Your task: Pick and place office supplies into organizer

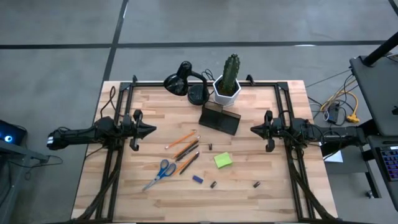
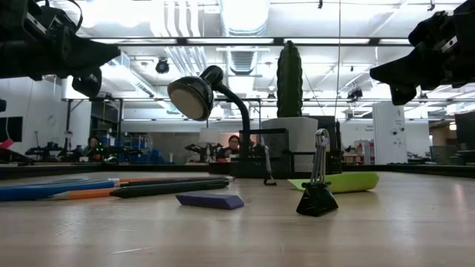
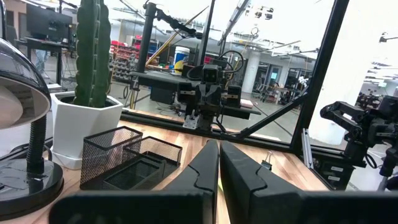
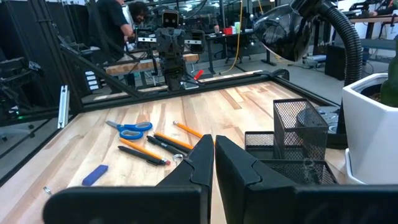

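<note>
On the desk (image 1: 155, 205) lie pencils (image 1: 184, 147), light and stiff, probably best taken mid-shaft. Both hands, left (image 1: 151, 130) and right (image 1: 254, 129), are closed and empty

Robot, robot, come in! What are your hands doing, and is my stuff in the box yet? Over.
Left gripper and right gripper shut, empty, raised. Scissors, pencils, sticky pad on table, organizer unfilled. Path clear.

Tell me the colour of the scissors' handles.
Blue; the scissors show best in the right wrist view.
</note>
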Controlling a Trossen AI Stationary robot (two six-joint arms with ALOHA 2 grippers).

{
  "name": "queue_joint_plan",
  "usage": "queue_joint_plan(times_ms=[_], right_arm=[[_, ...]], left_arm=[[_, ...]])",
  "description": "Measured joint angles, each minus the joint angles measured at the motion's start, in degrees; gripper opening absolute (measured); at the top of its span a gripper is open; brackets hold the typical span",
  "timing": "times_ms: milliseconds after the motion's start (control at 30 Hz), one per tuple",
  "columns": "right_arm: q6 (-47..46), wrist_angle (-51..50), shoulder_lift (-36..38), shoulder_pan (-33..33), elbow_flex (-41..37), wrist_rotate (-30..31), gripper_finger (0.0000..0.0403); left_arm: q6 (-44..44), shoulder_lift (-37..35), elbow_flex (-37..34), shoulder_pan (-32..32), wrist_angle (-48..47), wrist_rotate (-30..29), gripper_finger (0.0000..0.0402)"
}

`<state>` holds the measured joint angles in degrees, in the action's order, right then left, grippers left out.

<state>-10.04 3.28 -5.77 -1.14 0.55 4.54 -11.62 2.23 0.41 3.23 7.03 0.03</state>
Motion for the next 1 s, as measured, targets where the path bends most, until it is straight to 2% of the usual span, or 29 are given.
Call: queue_joint_plan(times_ms=[567, 700, 900, 1000], right_arm=[[0.09, 0.00, -0.01, 0.01, 0.00, 0.00, 0.0009], [0.10, -0.01, -0.02, 0.00, 0.01, 0.01, 0.0009], [0.04, 0.01, 0.01, 0.00, 0.01, -0.01, 0.0009], [0.07, 0.01, 0.00, 0.00, 0.00, 0.00, 0.0008]], left_arm=[[0.53, -0.01, 0.00, 0.03, 0.00, -0.09, 0.0000], [9.37, -0.01, -0.01, 0.07, 0.00, -6.44, 0.0000], [21.12, -0.02, 0.02, 0.06, -0.02, -6.57, 0.0000], [22.53, -0.02, 0.01, 0.06, -0.02, -6.56, 0.0000]])
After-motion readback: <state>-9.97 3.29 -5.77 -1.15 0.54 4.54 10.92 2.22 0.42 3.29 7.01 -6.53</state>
